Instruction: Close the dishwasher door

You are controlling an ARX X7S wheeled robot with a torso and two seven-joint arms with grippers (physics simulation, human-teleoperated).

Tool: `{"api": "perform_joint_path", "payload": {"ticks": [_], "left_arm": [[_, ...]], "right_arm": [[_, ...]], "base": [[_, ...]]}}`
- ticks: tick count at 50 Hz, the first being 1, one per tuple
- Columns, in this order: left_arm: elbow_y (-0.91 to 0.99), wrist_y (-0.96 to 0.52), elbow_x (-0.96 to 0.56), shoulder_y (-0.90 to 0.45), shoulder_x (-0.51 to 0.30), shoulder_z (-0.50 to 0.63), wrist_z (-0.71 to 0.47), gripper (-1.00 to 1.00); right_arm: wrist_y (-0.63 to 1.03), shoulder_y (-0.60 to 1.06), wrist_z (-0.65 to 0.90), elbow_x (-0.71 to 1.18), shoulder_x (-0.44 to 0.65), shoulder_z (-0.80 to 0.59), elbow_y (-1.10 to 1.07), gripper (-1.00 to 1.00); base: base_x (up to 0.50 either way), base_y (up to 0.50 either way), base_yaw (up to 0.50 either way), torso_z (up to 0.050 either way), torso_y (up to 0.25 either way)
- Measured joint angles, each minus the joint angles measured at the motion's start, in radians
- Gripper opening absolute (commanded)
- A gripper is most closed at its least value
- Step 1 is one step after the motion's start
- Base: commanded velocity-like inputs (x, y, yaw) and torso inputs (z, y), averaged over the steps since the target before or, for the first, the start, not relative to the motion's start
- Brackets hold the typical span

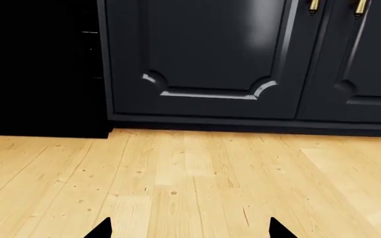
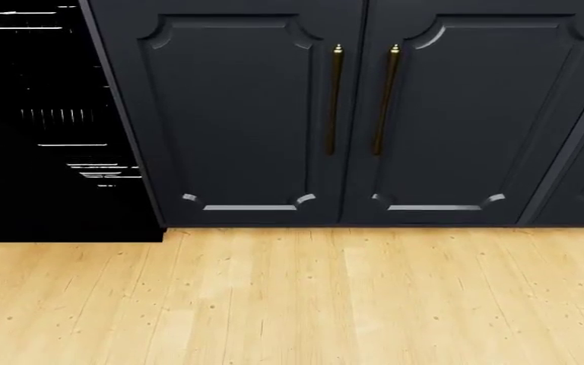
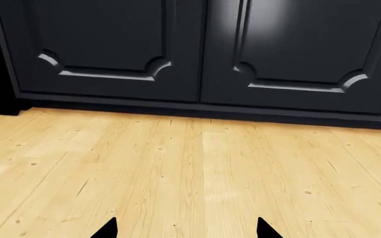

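The floor (image 2: pixel 303 304) is light wood planks, and dark blue-grey cabinet doors (image 2: pixel 241 114) with brass bar handles (image 2: pixel 334 99) stand along the far side at 12 o'clock. The left gripper (image 1: pixel 190 232) and the right gripper (image 3: pixel 185 230) each hang low over the floor, facing the cabinets, with their two black tips spread wide apart and holding nothing. The black dishwasher (image 2: pixel 39 122) is at 10 o'clock, just beside the cabinets, with thin white rack lines showing, but I cannot tell which way its door points.
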Motion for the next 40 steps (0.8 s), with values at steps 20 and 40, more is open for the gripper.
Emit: {"api": "perform_joint_path", "payload": {"ticks": [20,40], "left_arm": [[0.001,0.0,-0.014,0.0,0.0,0.003,0.01,1.0],[0.002,0.0,-0.015,0.0,0.0,0.003,0.011,1.0]], "right_arm": [[0.0,0.006,0.051,0.0,0.018,-0.063,-0.005,1.0],[0.0,0.008,0.081,-0.001,0.028,-0.098,-0.014,1.0]], "base": [[0.0,0.47,0.0,0.0,0.0],[0.03,0.5,0.0,0.0,0.0]]}}
